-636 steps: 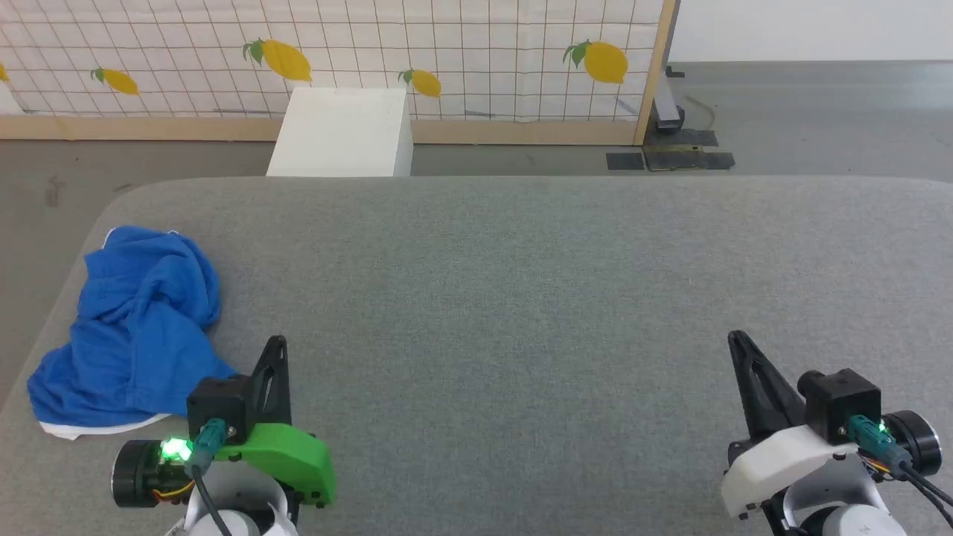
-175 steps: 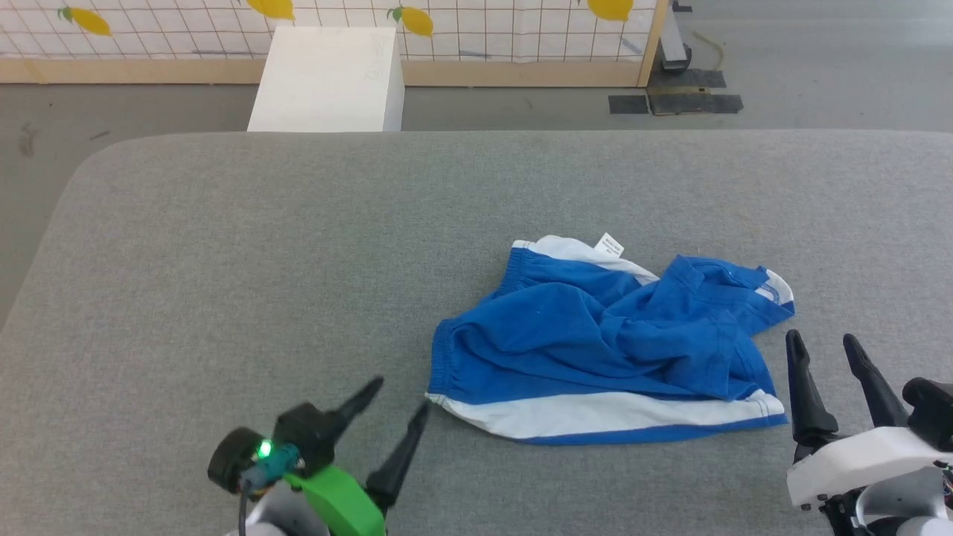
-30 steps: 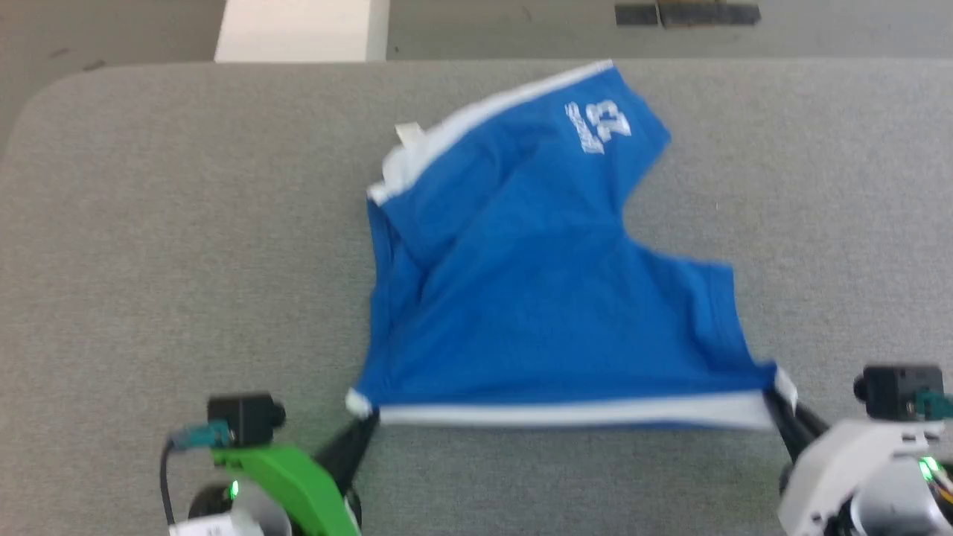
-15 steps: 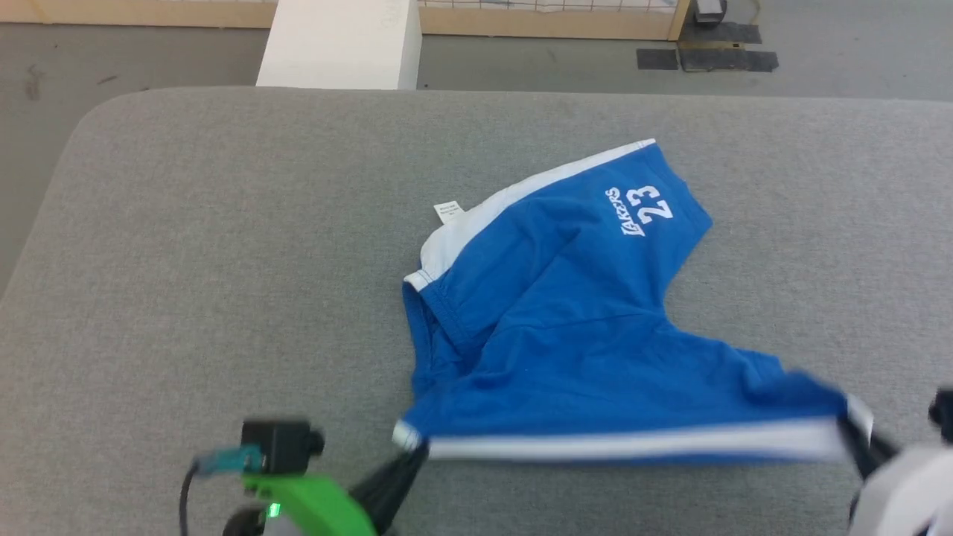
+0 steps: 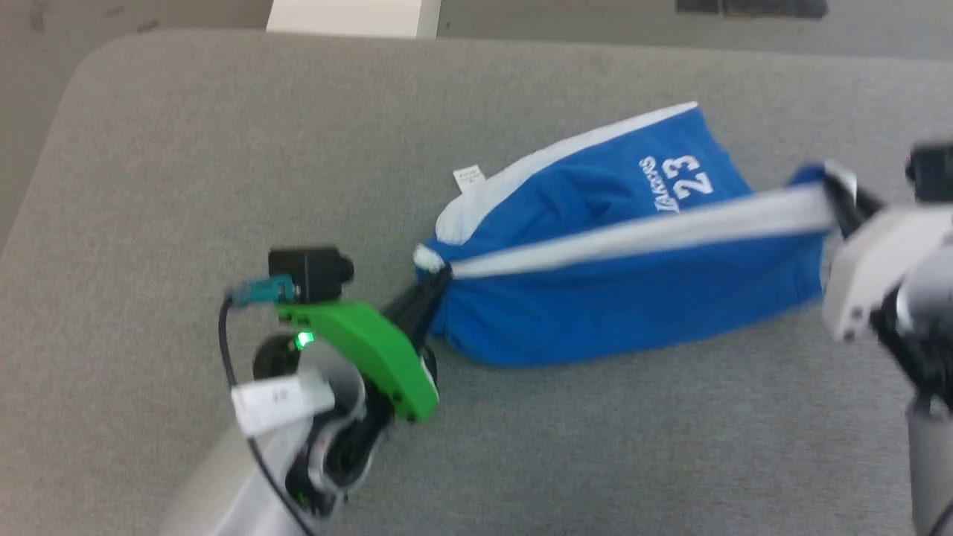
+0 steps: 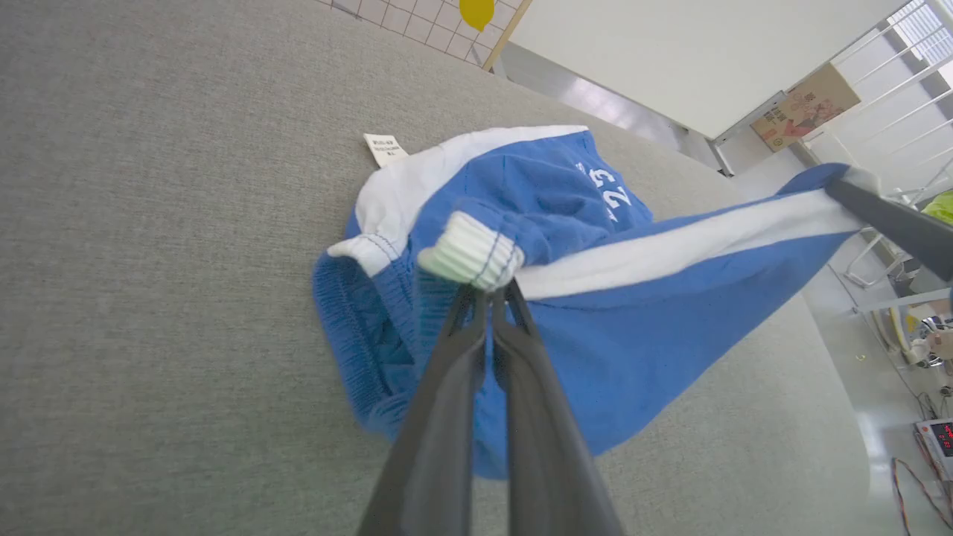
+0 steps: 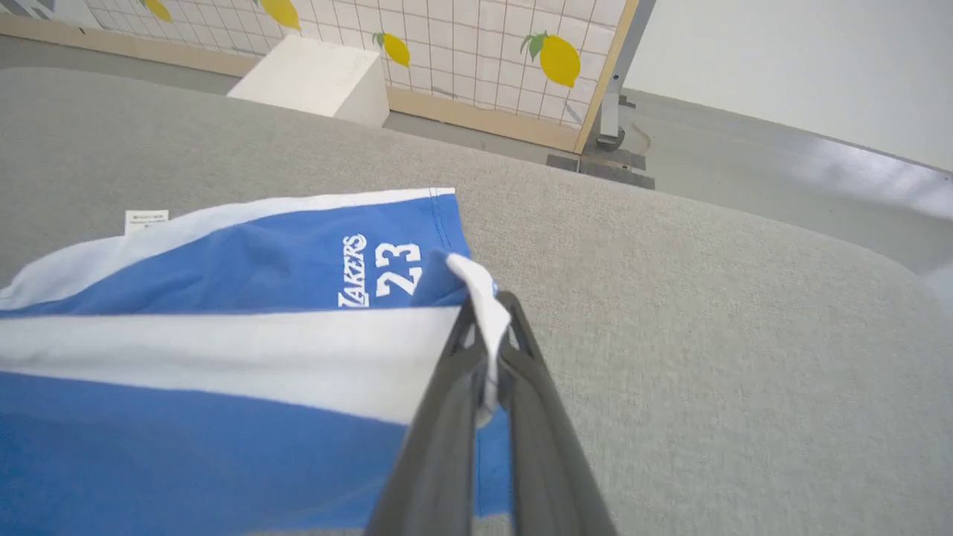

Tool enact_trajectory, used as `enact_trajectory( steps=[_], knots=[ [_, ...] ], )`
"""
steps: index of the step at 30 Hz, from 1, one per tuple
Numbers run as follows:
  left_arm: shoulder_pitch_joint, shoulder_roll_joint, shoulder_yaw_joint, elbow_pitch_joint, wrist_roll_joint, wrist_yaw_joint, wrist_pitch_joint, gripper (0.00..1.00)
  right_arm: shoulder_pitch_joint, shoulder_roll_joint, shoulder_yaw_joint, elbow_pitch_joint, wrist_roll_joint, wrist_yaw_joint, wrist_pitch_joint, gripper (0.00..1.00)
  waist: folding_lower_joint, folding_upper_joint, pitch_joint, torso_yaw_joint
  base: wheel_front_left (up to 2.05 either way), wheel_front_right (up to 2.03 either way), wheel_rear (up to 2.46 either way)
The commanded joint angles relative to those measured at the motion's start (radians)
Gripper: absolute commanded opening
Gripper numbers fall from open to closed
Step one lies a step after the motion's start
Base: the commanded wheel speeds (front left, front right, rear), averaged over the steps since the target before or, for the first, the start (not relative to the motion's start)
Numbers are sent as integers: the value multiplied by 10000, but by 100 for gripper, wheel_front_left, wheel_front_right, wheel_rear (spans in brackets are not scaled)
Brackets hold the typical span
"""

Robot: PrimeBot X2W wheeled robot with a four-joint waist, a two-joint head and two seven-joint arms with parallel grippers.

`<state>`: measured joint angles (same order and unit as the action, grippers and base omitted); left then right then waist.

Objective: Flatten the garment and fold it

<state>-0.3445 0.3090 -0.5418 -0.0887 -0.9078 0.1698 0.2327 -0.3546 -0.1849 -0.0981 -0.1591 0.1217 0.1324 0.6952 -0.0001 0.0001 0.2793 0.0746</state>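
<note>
Open grey surface runs across the left half of the fabric-covered table (image 5: 149, 149), from its rounded far-left corner towards the near edge. It is interrupted only by the left arm's green-cased wrist (image 5: 357, 350) near the near edge. The blue shorts (image 5: 618, 313) block the middle and right, their white-striped hem (image 5: 640, 231) pulled taut between the left gripper (image 5: 435, 279) and right gripper (image 5: 837, 193), both clamped on it. A bare strip lies along the near edge. A white box (image 5: 350, 15) stands just beyond the far edge.

Bright even light, faint shadows, head view motion-blurred at right
</note>
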Motion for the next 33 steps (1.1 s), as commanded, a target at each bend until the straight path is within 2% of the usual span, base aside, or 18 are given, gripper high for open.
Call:
enact_trajectory(
  steps=[1,5,14,20,25,26,27,28,29,30,33],
  knots=[
    [-419,-38,60,283,151,67,-76,0,-543,-126,113,376,-100,-17,-170,0,1,-1,618,299,0,0,0],
    [-1142,-406,222,1113,148,47,-280,0,-2047,-424,532,1784,-85,-17,-599,0,1,-1,1208,478,0,0,0],
    [-2158,-941,474,2548,177,-81,-859,0,-4849,-668,1654,4883,-458,-17,-1335,0,1,-1,2279,743,0,0,0],
    [-2484,-1254,345,3054,209,-306,-1098,0,-5947,-1084,2569,6331,-591,-17,-1244,0,1,-1,2657,999,0,0,0],
    [-2586,-1442,288,3258,196,-426,-1283,0,-6642,-1238,2824,7166,-546,-17,-1234,0,1,-1,2834,1101,0,0,0],
    [-2579,-1495,293,3262,149,-466,-1315,7,-6723,-1234,2829,7328,-497,-17,-1177,0,1,-1,2848,1112,0,0,0],
    [-2574,-1541,283,3255,119,-526,-1361,64,-6808,-1227,2869,7529,-425,-17,-1058,0,1,-1,2854,1125,0,0,0],
    [-2579,-1553,247,3237,133,-591,-1398,100,-6868,-1227,2901,7658,-369,-17,-984,29,1,-1,2852,1134,0,0,0],
    [-2579,-1561,205,3207,154,-666,-1448,100,-6926,-1232,2932,7778,-281,-17,-943,80,1,-1,2843,1145,0,0,0],
    [-2569,-1565,195,3186,169,-701,-1504,100,-6964,-1245,2920,7843,-229,-17,-970,100,1,-1,2821,1150,0,0,0],
    [-2450,-1482,150,3069,252,-810,-1683,100,-6967,-1260,2770,7939,-22,-17,-1343,100,1,-1,2638,1125,0,0,0]
  ],
)
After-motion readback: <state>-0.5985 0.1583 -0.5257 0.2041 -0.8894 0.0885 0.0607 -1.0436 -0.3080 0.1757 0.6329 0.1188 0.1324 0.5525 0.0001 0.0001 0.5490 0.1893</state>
